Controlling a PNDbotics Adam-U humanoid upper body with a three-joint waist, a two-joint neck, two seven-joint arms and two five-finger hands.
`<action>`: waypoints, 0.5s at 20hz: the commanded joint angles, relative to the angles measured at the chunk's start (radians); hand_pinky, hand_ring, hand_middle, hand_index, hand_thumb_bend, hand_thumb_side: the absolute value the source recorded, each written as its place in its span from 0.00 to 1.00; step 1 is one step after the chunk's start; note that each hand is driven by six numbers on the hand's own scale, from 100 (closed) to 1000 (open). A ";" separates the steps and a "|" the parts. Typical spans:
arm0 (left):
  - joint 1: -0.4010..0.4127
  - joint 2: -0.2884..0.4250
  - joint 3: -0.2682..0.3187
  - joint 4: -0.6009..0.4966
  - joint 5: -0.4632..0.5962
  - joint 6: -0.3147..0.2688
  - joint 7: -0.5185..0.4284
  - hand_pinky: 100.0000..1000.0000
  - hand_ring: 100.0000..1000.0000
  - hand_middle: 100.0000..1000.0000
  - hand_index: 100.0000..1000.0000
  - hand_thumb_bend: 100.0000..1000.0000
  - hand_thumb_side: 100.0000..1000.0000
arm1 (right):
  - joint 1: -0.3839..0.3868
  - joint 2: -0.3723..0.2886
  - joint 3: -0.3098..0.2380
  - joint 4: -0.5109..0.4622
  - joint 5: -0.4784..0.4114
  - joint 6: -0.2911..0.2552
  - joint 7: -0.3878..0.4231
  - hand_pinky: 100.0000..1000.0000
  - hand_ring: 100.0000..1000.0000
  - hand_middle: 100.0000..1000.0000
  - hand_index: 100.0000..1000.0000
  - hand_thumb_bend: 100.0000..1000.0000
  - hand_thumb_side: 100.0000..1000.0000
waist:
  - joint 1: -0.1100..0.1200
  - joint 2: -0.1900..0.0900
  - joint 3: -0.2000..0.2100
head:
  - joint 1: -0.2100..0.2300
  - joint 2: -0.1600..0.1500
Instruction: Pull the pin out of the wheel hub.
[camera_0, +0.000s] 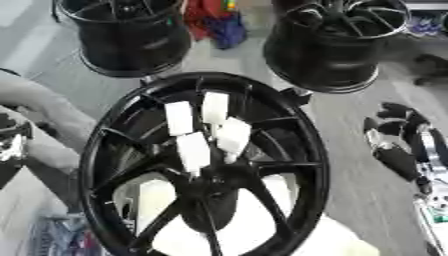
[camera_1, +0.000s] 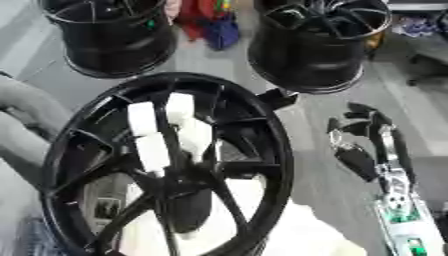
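Four white pins (camera_0: 203, 131) standing in wheel hub (camera_0: 206, 170); right hand (camera_1: 367, 145) beside rim, fingers relaxed, empty

The right hand (camera_1: 372, 145) hangs at the right edge, fingers loosely spread, holding nothing. Of the left arm (camera_0: 13, 145) only a dark, silver-jointed piece shows at the left edge.

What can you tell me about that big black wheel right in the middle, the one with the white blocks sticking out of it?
The wheel is a glossy black rim, metal by the look of it, with thin spokes running to a dark hub low in its centre. It fills the middle of the view, tilted, its open face toward the camera. Four white blocks stand clustered above the hub, reaching between the spokes. Pale shapes show through the lower gaps. No hand touches it; the right hand hangs beside it.
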 joint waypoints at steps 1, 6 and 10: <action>-0.020 0.087 -0.008 -0.048 -0.006 -0.007 -0.011 0.58 0.68 0.64 0.74 0.31 0.23 | -0.011 -0.016 -0.005 -0.018 0.007 0.000 0.004 0.68 0.58 0.64 0.78 0.15 0.28 | 0.005 -0.011 -0.004 | 0.002 0.002; -0.038 0.222 -0.042 -0.123 -0.036 -0.020 -0.047 0.59 0.68 0.65 0.75 0.32 0.28 | -0.012 -0.023 -0.004 -0.014 0.008 0.000 0.004 0.68 0.58 0.64 0.78 0.15 0.28 | 0.019 -0.011 -0.010 | 0.002 0.002; -0.056 0.328 -0.105 -0.177 -0.086 -0.035 -0.103 0.62 0.69 0.67 0.77 0.32 0.36 | -0.012 -0.032 -0.002 -0.011 0.010 0.000 0.006 0.68 0.58 0.64 0.78 0.15 0.28 | 0.034 -0.012 -0.017 | 0.001 0.001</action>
